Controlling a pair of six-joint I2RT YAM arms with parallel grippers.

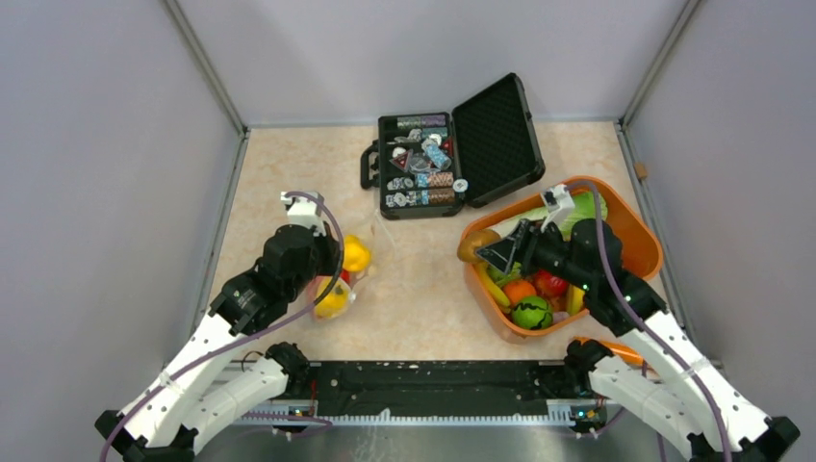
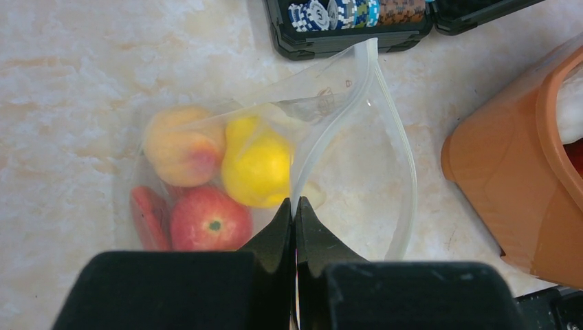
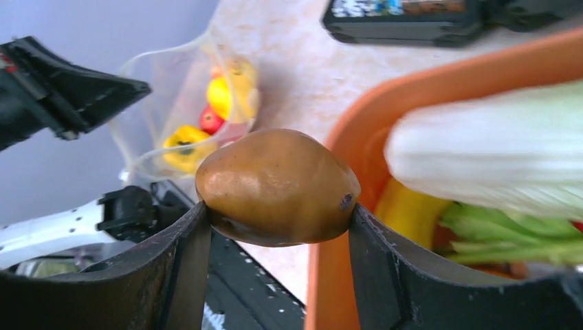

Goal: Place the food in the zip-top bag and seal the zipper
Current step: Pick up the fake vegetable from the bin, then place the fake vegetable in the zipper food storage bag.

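The clear zip-top bag point(image 2: 330, 103) is held up at the left with its mouth gaping. My left gripper point(image 2: 295, 206) is shut on the near zipper point(image 2: 313, 148) strip; the other strip point(image 2: 407, 158) bows away. Inside the bag lie a peach point(image 2: 182, 144), a yellow fruit point(image 2: 258, 165), a red fruit point(image 2: 210, 220) and a red slice point(image 2: 148, 216). My right gripper point(image 3: 278, 210) is shut on a brown potato-like toy point(image 3: 275, 182), held above the left rim of the orange tub point(image 1: 640, 231). From above, the potato point(image 1: 476, 244) is to the right of the bag point(image 1: 351, 274).
The tub holds more food: an orange point(image 1: 519, 291), a green striped melon point(image 1: 532, 312), a red piece point(image 1: 550, 283) and a leafy green-white vegetable point(image 1: 577, 207). An open black case point(image 1: 496, 130) of poker chips stands at the back. Grey walls enclose the table.
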